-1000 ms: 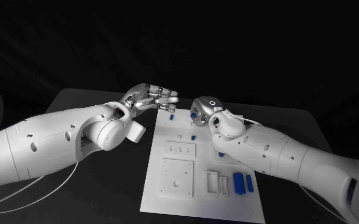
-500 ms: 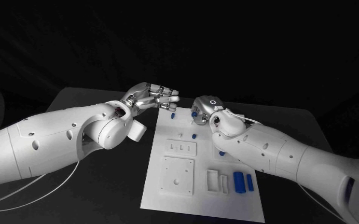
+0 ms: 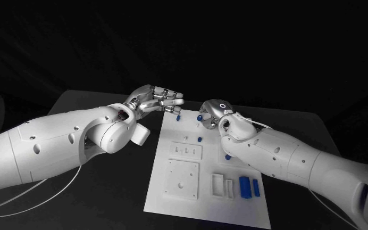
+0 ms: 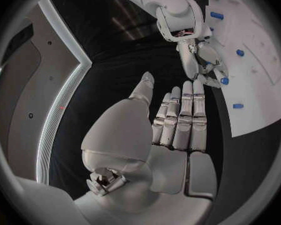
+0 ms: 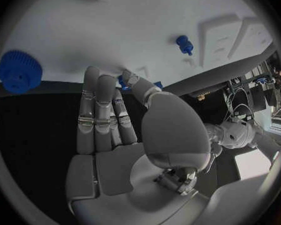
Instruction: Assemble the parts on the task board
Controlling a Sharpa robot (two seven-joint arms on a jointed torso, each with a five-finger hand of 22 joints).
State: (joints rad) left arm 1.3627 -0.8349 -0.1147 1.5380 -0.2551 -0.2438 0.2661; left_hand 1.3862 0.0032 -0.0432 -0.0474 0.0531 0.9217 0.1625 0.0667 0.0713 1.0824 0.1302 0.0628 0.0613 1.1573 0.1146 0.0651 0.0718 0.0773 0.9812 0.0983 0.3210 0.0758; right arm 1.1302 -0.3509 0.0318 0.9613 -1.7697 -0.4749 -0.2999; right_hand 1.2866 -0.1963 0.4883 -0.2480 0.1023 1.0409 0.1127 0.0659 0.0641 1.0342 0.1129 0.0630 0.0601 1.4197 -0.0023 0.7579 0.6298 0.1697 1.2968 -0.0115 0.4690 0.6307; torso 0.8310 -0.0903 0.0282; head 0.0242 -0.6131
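left robot hand [image 3: 157, 100] hovering fingers-together, holding nothing, at task board's [image 3: 201, 198] 11 o'clock corner | right robot hand [image 3: 212, 114] letting go of small blue part [image 4: 223, 80] at board's 12 o'clock edge | board lying mid-table [image 3: 92, 107]

Black table [image 3: 100, 187], white task board [image 3: 199, 203] lying flat at its middle, white cable [image 3: 46, 190] beside

We see our right hand [image 5: 115, 130] over the white task board [image 5: 147, 30], fingers straight and side by side, thumb tip touching a small blue part [image 5: 123, 81]. A blue gear [image 5: 19, 71] and a blue peg [image 5: 185, 44] sit apart on the board.
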